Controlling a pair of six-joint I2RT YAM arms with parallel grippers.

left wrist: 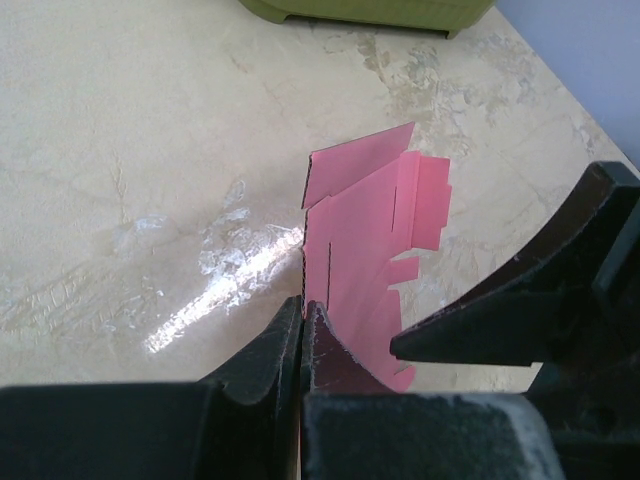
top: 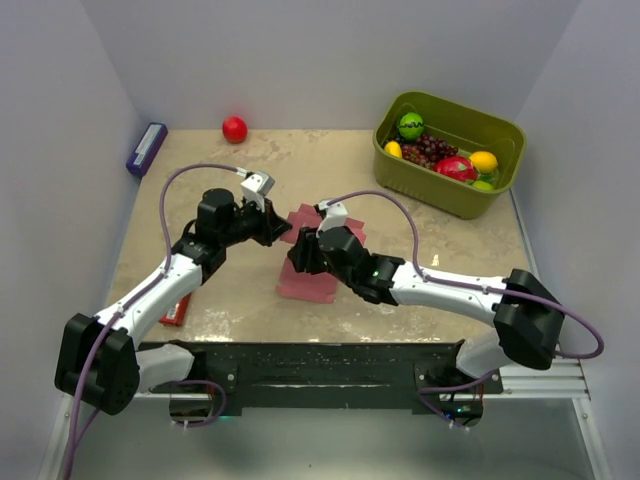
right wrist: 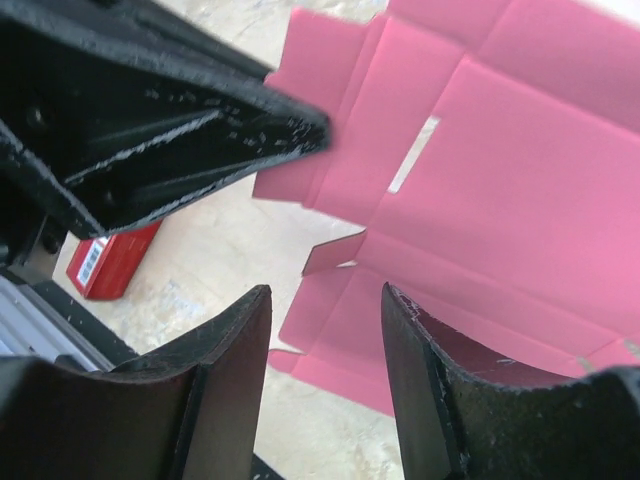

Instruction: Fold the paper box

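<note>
My left gripper (left wrist: 302,305) is pinched together on the left edge of the pink paper box (left wrist: 365,240), which is held up in the air over the middle of the tabletop (top: 300,160). My right gripper (right wrist: 325,295) hangs just above the box's near part, fingers apart, with nothing between them.
</note>
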